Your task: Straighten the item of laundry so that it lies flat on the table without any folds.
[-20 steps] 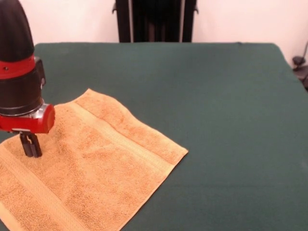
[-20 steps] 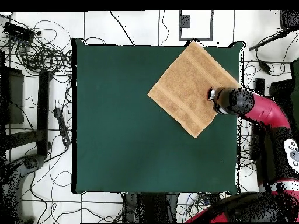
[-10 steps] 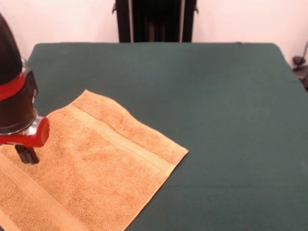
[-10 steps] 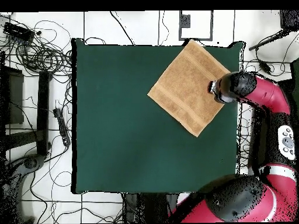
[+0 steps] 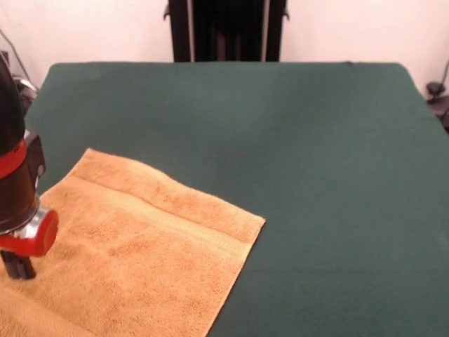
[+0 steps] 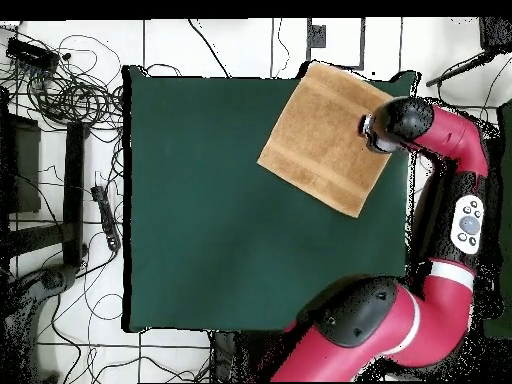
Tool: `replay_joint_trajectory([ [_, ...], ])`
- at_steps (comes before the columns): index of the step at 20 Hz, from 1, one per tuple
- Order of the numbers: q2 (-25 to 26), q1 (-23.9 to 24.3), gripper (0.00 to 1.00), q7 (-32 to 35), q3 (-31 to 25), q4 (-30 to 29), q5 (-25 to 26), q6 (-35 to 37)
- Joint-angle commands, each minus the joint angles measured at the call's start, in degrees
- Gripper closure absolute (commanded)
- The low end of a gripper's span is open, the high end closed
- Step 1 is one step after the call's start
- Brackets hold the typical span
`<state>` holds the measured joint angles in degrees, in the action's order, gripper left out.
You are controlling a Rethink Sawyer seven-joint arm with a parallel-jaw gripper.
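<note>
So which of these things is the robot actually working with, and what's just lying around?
Part of the job:
- the towel, spread near one table corner
- the green table under it
- the gripper, down on the towel

Just lying about:
- tangled cables on the floor beside the table
- a dark stand behind the table

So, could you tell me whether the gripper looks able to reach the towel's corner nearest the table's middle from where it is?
Probably yes: the gripper already sits on the towel, and nothing stands between it and that corner on the table.
</note>
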<state>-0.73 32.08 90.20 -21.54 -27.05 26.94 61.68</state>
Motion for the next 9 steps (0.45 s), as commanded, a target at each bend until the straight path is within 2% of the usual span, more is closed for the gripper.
replay_joint_trajectory([
  [1,20.65,-5.17,1.00,2.06,-3.15,-2.07,5.94,-25.90],
  [9,20.94,-6.17,1.00,1.49,-0.95,-1.97,4.38,-27.54],
])
